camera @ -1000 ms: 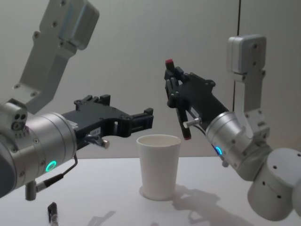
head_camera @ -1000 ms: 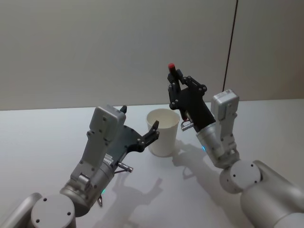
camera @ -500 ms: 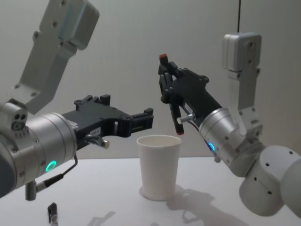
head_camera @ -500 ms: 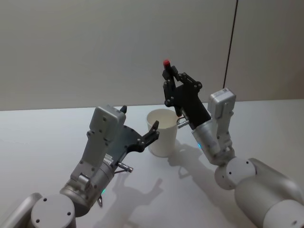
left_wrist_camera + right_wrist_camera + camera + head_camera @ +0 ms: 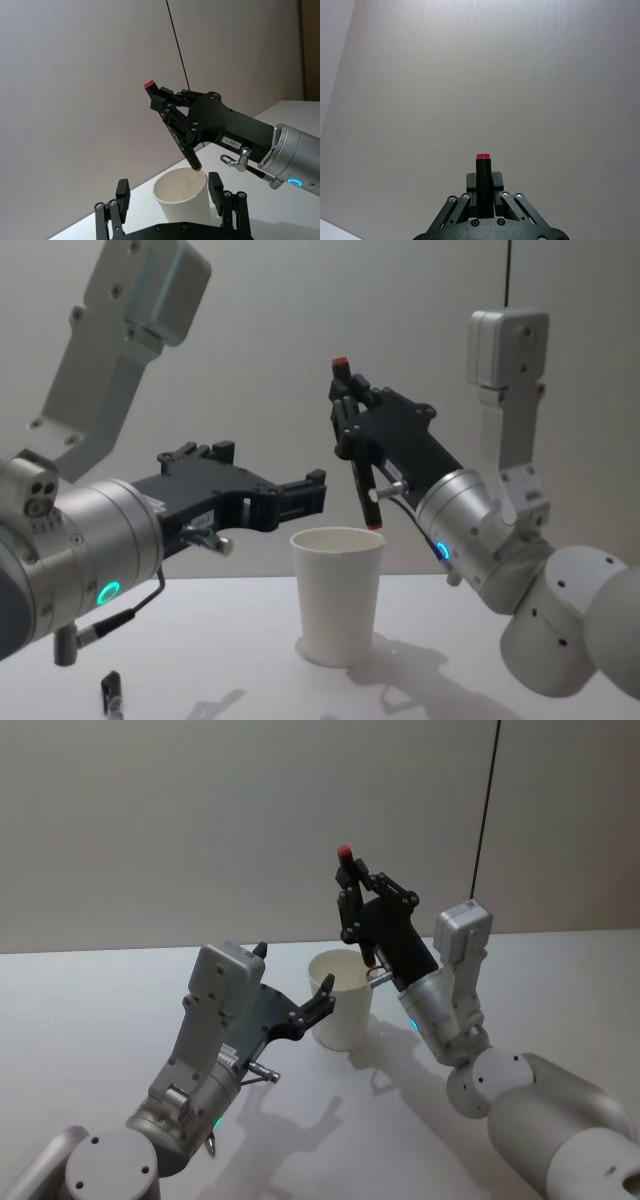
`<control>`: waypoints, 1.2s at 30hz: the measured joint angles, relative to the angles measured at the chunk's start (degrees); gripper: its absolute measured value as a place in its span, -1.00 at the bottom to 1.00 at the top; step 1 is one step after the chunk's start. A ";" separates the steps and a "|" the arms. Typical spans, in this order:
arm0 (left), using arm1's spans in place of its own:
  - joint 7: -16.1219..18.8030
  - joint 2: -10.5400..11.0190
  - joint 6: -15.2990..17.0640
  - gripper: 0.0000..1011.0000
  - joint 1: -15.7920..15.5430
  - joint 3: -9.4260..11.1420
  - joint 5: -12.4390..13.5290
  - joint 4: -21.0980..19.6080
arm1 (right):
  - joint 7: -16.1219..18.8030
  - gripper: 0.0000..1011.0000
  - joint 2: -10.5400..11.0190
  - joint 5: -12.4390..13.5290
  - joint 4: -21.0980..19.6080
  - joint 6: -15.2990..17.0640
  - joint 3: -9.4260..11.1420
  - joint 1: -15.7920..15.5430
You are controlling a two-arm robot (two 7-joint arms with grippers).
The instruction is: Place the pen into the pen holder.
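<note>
Centrally, right tool [image 5: 350, 412] clamped on tilted pen [image 5: 366, 490], lower tip just above cup [image 5: 337, 590] mouth, left tool [image 5: 312, 495] fingers apart, flanking cup.

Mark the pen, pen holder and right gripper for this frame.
pen [image 5: 365, 492], chest view, black shaft below the gripper.
pen holder [image 5: 338, 600], chest view, middle of its white wall.
right gripper [image 5: 347, 412], chest view, between its fingertips, clamped on the pen.

Soft, fairly bright light comes from above and ahead; the matte white tabletop [image 5: 90, 1020] carries pale grey shadows, one beside the plain white paper cup [image 5: 337, 590].
</note>
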 joint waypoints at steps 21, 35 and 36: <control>0.00 0.00 0.00 0.98 0.00 0.00 0.00 0.00 | 4.27 0.16 -0.96 1.83 2.61 2.38 1.96 1.70; 0.00 0.00 0.00 0.98 0.00 0.00 0.00 0.00 | 4.66 0.94 -1.11 1.84 2.95 3.82 2.68 2.00; 0.00 0.00 0.00 0.98 0.00 0.00 0.00 0.00 | 4.67 0.98 -1.11 1.84 2.96 3.94 2.74 2.00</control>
